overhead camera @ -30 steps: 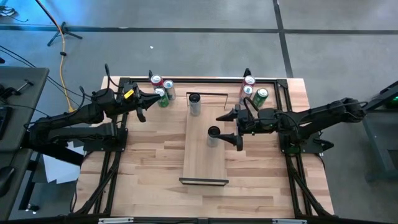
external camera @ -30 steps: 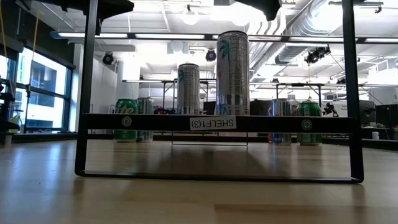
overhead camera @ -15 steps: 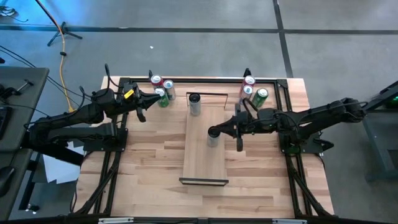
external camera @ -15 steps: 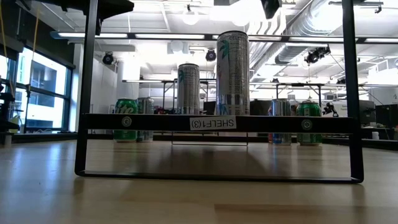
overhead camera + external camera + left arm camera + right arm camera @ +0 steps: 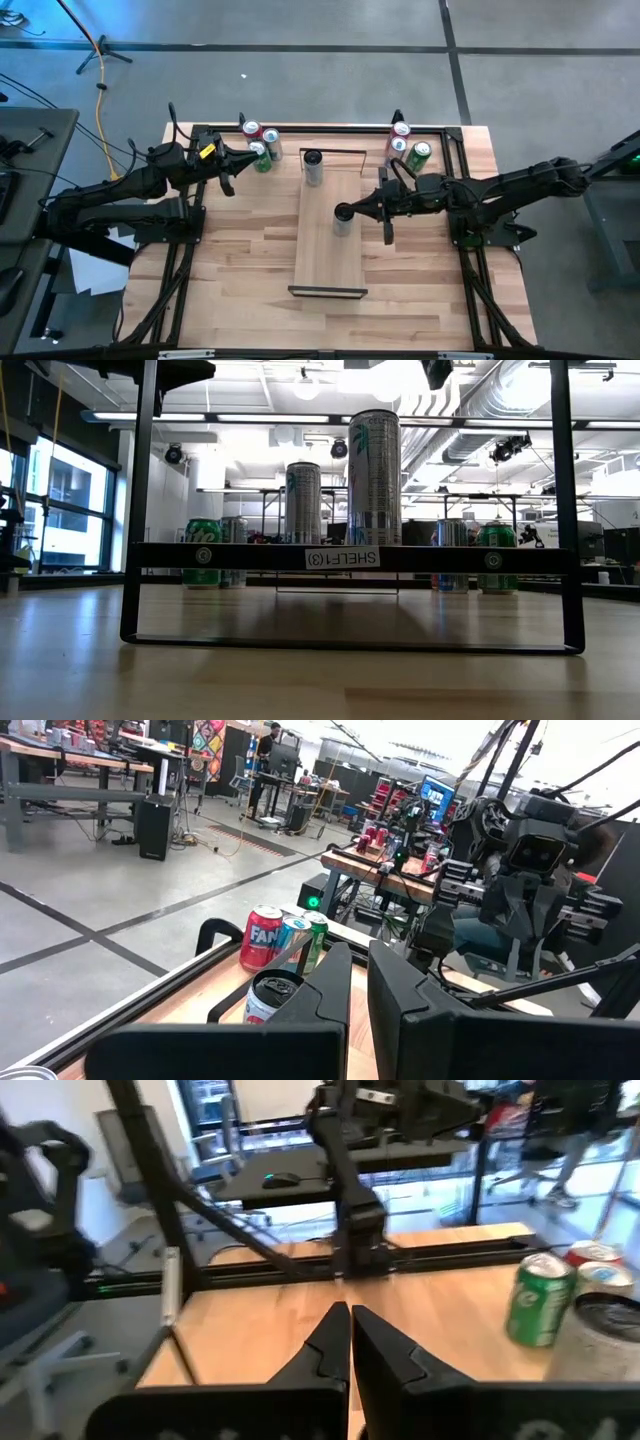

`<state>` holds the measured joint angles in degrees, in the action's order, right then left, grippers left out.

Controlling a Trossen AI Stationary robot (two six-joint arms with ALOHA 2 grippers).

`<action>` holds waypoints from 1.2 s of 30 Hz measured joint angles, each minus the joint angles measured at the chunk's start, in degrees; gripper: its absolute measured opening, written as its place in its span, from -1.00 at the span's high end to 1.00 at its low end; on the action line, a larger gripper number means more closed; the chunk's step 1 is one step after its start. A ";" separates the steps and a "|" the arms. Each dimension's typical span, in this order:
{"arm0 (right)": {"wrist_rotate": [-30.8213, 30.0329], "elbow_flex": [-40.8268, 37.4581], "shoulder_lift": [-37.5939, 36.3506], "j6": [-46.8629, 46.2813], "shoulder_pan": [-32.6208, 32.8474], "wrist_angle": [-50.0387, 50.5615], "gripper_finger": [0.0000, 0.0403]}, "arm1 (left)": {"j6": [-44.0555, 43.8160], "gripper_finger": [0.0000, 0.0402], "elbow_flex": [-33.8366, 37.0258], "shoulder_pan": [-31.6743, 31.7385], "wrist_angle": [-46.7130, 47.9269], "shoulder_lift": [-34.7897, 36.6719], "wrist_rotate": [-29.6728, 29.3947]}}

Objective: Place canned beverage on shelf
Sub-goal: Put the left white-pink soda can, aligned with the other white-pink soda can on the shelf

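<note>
The shelf [image 5: 328, 235], a long pale board with dark end frames, lies along the middle of the butcher-block table [image 5: 240, 260]. Two tall slim cans stand on it: the nearer can [image 5: 343, 217] about midway along the board, the farther can [image 5: 313, 165] close to the far end frame. In the low view the near frame [image 5: 350, 557] carries a white label reading "SHELF1(3)" upside down, with the nearer can [image 5: 374, 478] showing small print and a teal-and-pink design above it. The right gripper [image 5: 352, 212] is just above the nearer can's top; its fingers [image 5: 335, 1342] are pressed together and grasp nothing. Whether it touches the can cannot be told. The left gripper [image 5: 237, 160] hangs over the table's far left corner, fingers [image 5: 400, 995] clenched on nothing, next to a cluster of cans [image 5: 260, 145]. Across the table, the left wrist view shows a red can [image 5: 262, 937] marked "Fan…" beside a blue-and-white can and a green can. The right wrist view shows a green can [image 5: 539, 1300] near the far left corner.
</note>
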<state>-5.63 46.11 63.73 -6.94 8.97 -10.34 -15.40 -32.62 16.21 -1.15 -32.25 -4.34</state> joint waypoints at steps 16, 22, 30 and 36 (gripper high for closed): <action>1.83 -0.04 7.80 -9.30 10.70 23.47 1.00 | 0.02 1.00 0.00 -0.02 0.00 0.02 -0.59; 3.58 -0.93 13.85 -6.49 10.54 20.76 1.00 | 0.02 1.00 0.00 -0.02 0.01 0.01 -0.61; -1.91 -18.96 8.28 -19.32 10.98 -9.61 1.00 | 0.02 1.00 0.00 -0.02 0.00 0.02 -0.61; -9.96 -19.79 10.28 -15.23 10.89 -13.79 1.00 | -0.05 1.00 0.00 -0.02 -0.01 0.02 -0.59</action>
<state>-15.58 26.32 74.01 -22.17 19.86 -24.13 -15.44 -32.62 16.19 -1.15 -32.23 -4.93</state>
